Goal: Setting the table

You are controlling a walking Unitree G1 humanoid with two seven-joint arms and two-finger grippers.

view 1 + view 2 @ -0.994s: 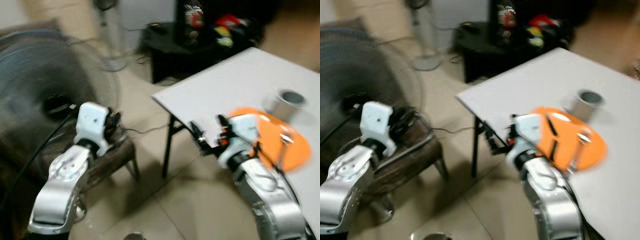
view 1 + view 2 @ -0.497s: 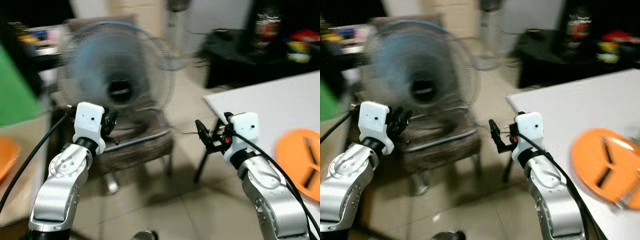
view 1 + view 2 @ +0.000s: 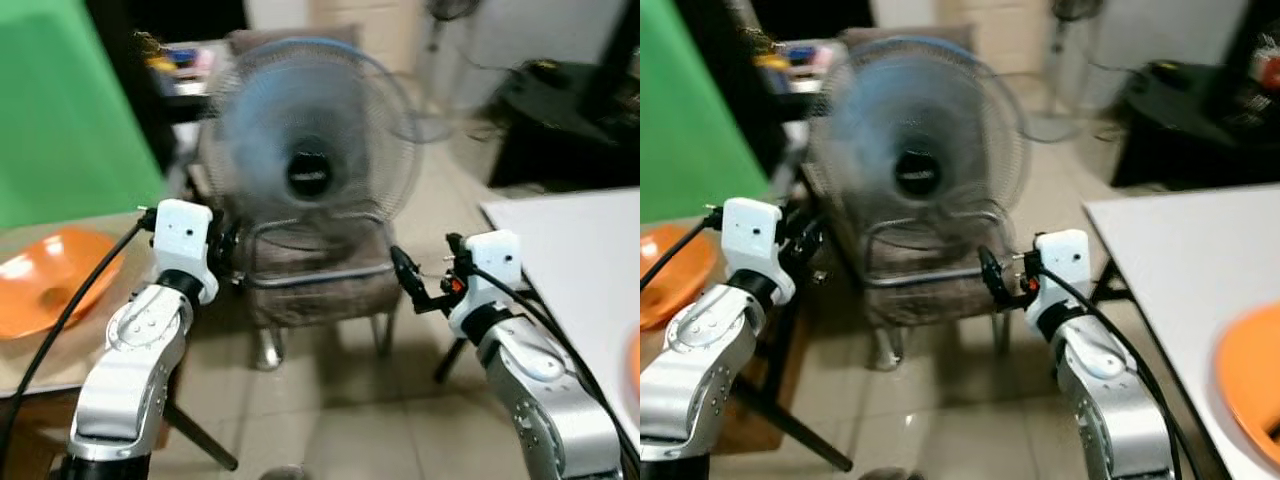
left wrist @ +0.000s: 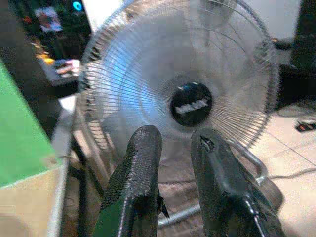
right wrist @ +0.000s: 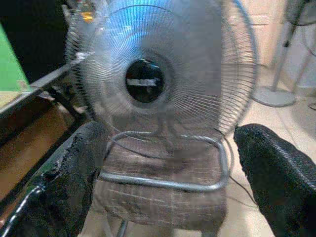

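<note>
Left eye view: fan (image 3: 310, 150) on chair (image 3: 315, 275), tiled floor (image 3: 350, 410).

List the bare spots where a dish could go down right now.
Most open: the white table, bare from its far left corner to the orange plate at its lower right. The tan wooden table has a strip between the orange bowl and its right edge. Crowded: the grey fan on the brown chair takes the middle.
</note>
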